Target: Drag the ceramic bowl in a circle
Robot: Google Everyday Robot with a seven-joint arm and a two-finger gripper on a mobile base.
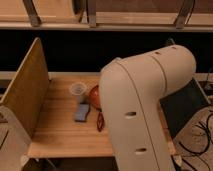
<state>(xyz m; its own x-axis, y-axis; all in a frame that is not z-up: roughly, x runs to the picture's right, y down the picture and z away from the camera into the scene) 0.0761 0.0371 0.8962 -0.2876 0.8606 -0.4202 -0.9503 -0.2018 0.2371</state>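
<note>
Surface: light wood table (60, 135), upright wood panel (27, 87) on its L edge.
Arm: my white arm (145, 100) fills the foregrnd, hides the table's R side.
Pincer: my pincer (100, 121) can't be seen; can't tell if apart or together.
Block: blue-grey block (82, 112), flat, just L of a red loop-shaped object.
Bowl: ceramic bowl (94, 95), orange-red, mid-table, half behind my arm, just beyond the red loop-shaped object.
Cup: clear cup (77, 90), just L of bowl.
Back: wood rail (125, 22) above a dark gap.
</note>
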